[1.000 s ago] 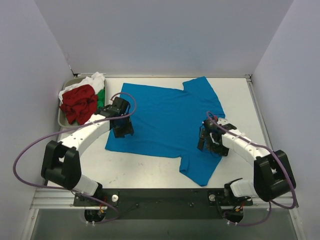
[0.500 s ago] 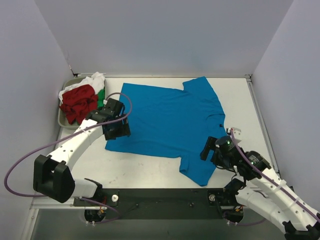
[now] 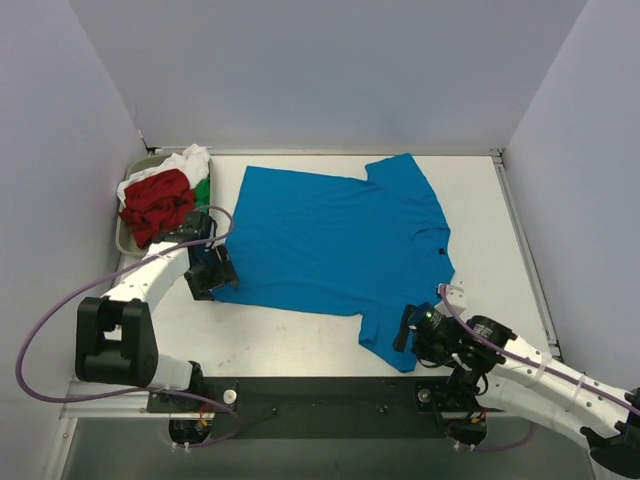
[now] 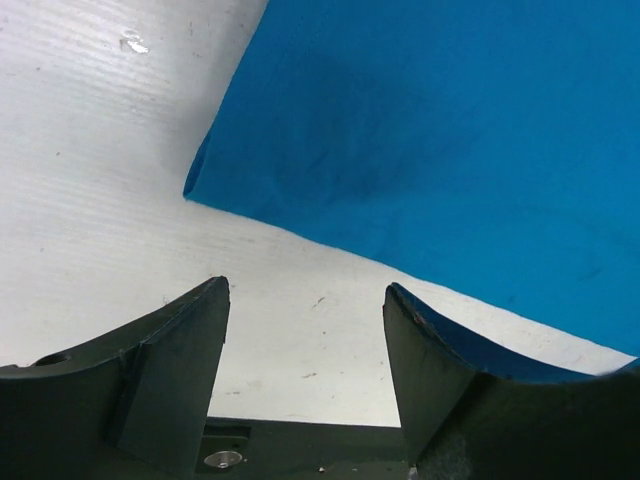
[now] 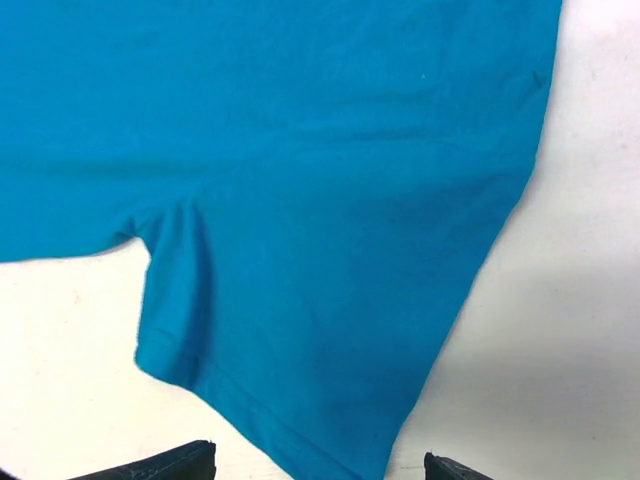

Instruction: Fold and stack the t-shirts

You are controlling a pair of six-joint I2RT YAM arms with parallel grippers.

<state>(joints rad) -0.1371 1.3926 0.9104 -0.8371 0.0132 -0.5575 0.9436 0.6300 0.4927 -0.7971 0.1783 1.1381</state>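
Two arms are stretched low over the white surface, one at each side of the blue t-shirt. The left arm is bent outward from its base and reached toward the shirt's near left corner. The left claw is held just beside that corner, over bare surface, with its fingers spread and nothing between them. In the left wrist view the hem corner of the blue t-shirt is seen ahead of the left claw, apart from both fingers.

The right arm is laid low along the near edge, its forearm pointed leftward, and the right claw is placed at the shirt's near sleeve. Only the tips of the right claw are shown at the bottom of the right wrist view. They appear to be set wide apart with no cloth pinched, though contact with the sleeve cannot be told.

The blue t-shirt is spread flat in the middle of the surface, collar toward the right, one sleeve toward the far wall and the other toward the near edge. A small crease is seen beside the near sleeve's underarm.

At the far left corner a grey tray is set. A red t-shirt, a white t-shirt and a green t-shirt are heaped crumpled in it, just behind the left claw.
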